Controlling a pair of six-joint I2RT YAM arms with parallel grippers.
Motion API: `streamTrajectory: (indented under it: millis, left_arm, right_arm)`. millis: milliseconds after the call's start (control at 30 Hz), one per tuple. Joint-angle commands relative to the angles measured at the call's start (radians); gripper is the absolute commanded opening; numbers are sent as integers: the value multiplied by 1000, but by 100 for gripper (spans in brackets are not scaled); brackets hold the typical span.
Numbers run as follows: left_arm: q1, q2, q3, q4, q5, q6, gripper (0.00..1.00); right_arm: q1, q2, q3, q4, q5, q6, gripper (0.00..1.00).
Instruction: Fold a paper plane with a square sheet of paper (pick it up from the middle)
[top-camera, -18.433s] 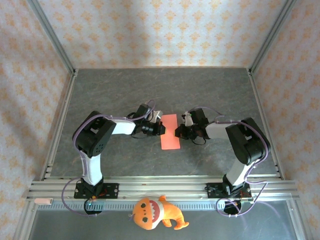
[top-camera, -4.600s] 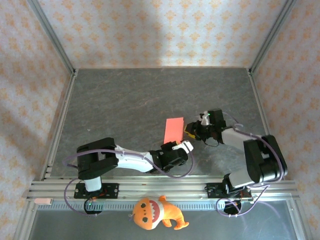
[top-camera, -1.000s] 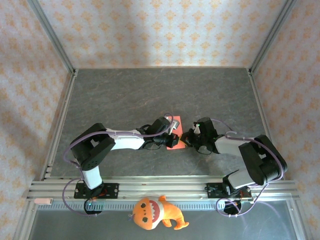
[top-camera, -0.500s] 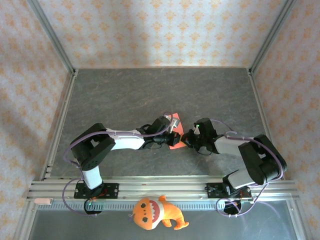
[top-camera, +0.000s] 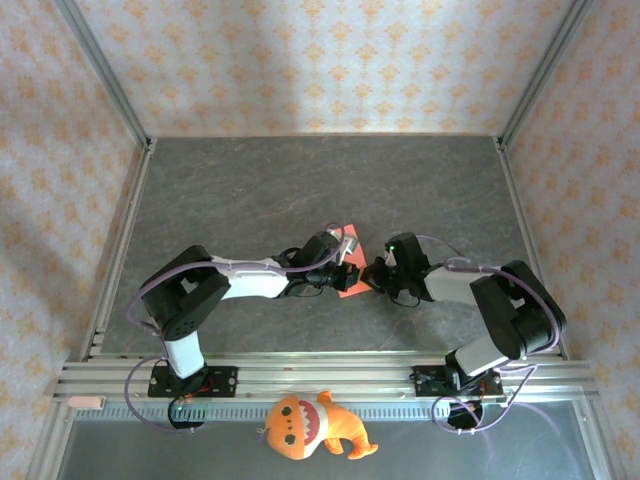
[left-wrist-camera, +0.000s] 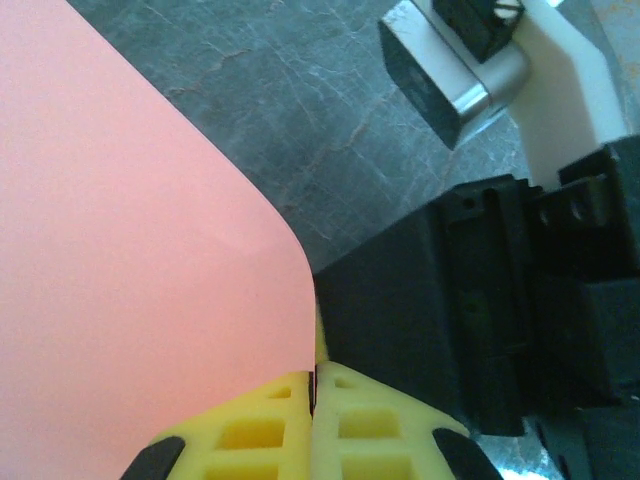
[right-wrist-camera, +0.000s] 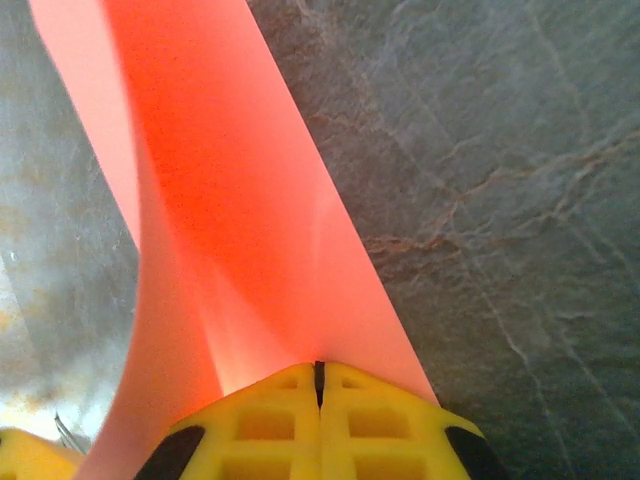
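Note:
The square sheet of paper (top-camera: 349, 289) is red-pink and sits at the middle of the grey table, partly lifted and curved between my two grippers. My left gripper (top-camera: 346, 262) reaches it from the left. In the left wrist view its yellow fingertips (left-wrist-camera: 313, 385) are shut, with the paper's (left-wrist-camera: 130, 260) curved edge running into the jaw line. My right gripper (top-camera: 371, 272) comes in from the right. In the right wrist view its gripper (right-wrist-camera: 320, 372) is shut on the paper (right-wrist-camera: 240, 230), which bends up in a soft fold on the left.
An orange plush toy (top-camera: 310, 425) lies on the near ledge, in front of the metal rail (top-camera: 320, 375) that carries both arm bases. The right arm's black gripper body (left-wrist-camera: 470, 320) sits close beside my left fingers. Patterned walls enclose the table (top-camera: 300, 180).
Both grippers have drawn slightly closer together at the paper. From above the sheet looks narrower and more hidden, as its side has curled up.

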Motion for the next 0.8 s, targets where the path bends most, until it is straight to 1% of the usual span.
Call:
streamTrajectory:
  millis: [0, 167, 467, 767]
  left_arm:
    - [21, 6, 39, -54, 15, 44, 0]
    - [38, 16, 49, -72, 20, 65, 0]
    - [61, 40, 83, -161, 4, 137, 0]
    - [86, 47, 102, -225, -29, 191, 0]
  right_arm:
    - [4, 19, -11, -81, 55, -37, 1]
    - [3, 23, 1, -100, 43, -59, 1]
    - [3, 22, 16, -116, 31, -67, 1]
    - [-3, 21, 30, -139, 32, -77, 2]
